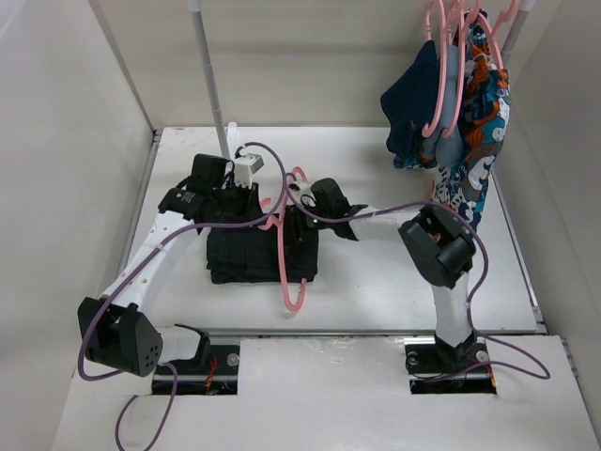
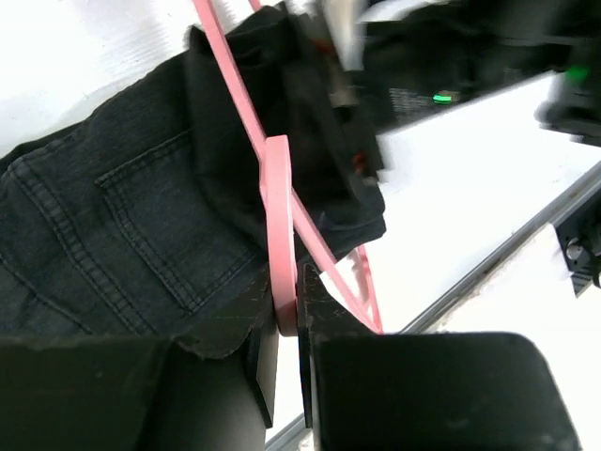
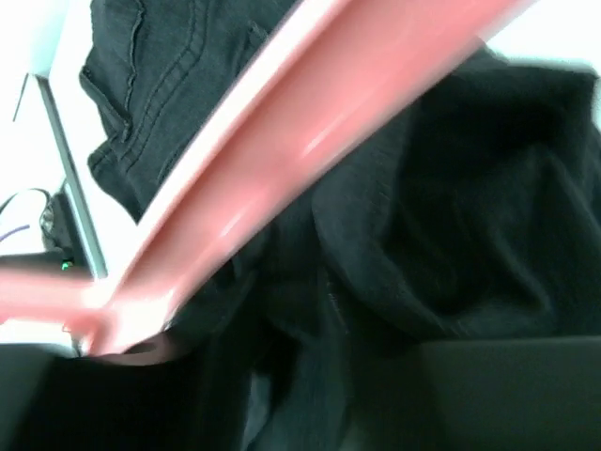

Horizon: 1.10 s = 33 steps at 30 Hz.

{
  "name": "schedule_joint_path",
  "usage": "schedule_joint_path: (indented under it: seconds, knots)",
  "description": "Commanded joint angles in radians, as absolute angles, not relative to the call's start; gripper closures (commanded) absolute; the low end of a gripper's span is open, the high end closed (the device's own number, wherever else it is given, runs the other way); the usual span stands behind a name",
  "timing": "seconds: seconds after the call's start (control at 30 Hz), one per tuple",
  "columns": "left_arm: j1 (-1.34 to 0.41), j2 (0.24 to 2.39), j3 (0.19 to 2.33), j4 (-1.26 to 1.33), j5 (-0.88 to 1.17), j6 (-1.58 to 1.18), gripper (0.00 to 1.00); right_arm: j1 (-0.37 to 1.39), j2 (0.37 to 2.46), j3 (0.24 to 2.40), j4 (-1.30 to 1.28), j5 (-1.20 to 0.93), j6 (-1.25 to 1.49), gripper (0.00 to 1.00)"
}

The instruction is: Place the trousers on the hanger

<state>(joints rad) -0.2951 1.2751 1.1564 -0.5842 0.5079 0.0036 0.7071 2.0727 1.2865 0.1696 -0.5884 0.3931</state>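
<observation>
Pinching hanger [image 2: 278, 188] in left tool [image 2: 286, 303], trousers [image 2: 113, 225] lying against it

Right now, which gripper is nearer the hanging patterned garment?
Right. The right gripper is over the right side of the trousers, toward the patterned garment. The left gripper, shut on the hanger, is farther left.

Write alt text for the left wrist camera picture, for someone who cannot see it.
The left gripper pinches a thin pink hanger that crosses dark trousers with a stitched pocket, on a white table.
</observation>
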Motion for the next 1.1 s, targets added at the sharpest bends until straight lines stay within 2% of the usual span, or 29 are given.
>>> schedule_joint_path:
  seconds: [0.0,0.03,0.07,0.1,0.17,0.3,0.57,0.67,0.93,1.07]
  knots:
    - [-0.318,1.241,1.194,-0.534,0.577,0.006,1.00,0.680,1.906,1.180,0.212,-0.603,0.376,0.42]
    - [-0.318,1.241,1.181,-0.534,0.568,-0.003,1.00,0.680,1.873,1.157,0.212,-0.603,0.376,0.42]
    - [-0.318,1.241,1.181,-0.522,0.558,-0.003,1.00,0.670,1.844,1.138,0.198,-0.594,0.362,0.33]
    - [-0.318,1.232,1.181,-0.522,0.558,-0.012,1.00,0.660,1.801,1.126,0.154,-0.594,0.350,0.28]
    - [-0.318,1.244,1.181,-0.522,0.531,-0.012,1.00,0.660,1.764,1.135,0.044,-0.585,0.257,0.25]
    - [-0.318,1.253,1.190,-0.531,0.531,-0.012,1.00,0.670,1.740,1.147,-0.081,-0.548,0.177,0.25]
    - [-0.318,1.262,1.190,-0.531,0.522,-0.021,1.00,0.735,1.700,1.250,-0.092,-0.590,0.205,0.27]
    - [-0.318,1.272,1.201,-0.531,0.512,-0.021,1.00,0.745,1.746,1.304,-0.092,-0.580,0.300,0.23]
    - [-0.318,1.272,1.210,-0.531,0.502,-0.021,1.00,0.746,1.900,1.331,-0.127,-0.577,0.434,0.23]
    - [-0.318,1.272,1.220,-0.531,0.491,-0.021,1.00,0.746,1.910,1.331,-0.146,-0.568,0.457,0.28]
